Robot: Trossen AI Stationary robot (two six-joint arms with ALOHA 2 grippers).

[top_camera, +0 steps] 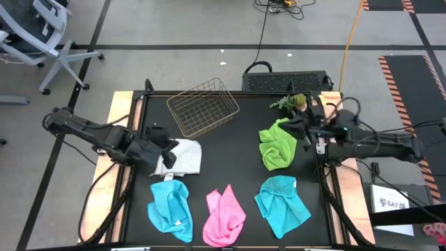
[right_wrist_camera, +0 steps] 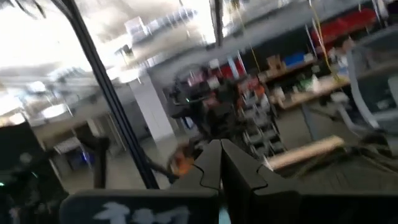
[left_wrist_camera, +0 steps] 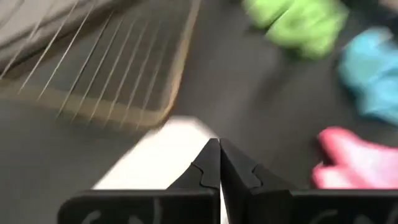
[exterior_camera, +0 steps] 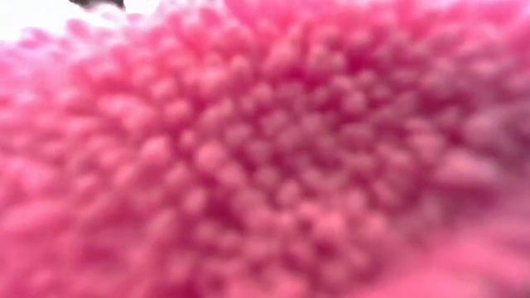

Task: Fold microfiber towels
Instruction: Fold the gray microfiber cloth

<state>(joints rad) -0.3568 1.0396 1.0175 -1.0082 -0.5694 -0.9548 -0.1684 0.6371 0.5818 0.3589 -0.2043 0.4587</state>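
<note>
Several microfiber towels lie on the black table, all crumpled but the first: a white-grey one (top_camera: 184,156) folded flat at the left, a lime green one (top_camera: 277,145) at the right, two cyan-blue ones (top_camera: 171,208) (top_camera: 281,204) and a pink one (top_camera: 224,216) along the near edge. My left gripper (top_camera: 169,144) hangs shut over the left edge of the white-grey towel (left_wrist_camera: 163,155), with nothing between its fingers (left_wrist_camera: 219,163). My right gripper (top_camera: 297,126) stands beside the green towel's far right side. It is shut, empty and tipped up toward the room (right_wrist_camera: 221,155). The pink towel (exterior_camera: 265,149) fills the low view.
A copper wire basket (top_camera: 203,106) stands at the table's far middle, close beyond my left gripper (left_wrist_camera: 93,68). A small green plant (top_camera: 293,103) sits at the far right corner. Bare black table (top_camera: 230,160) shows in the middle between the towels.
</note>
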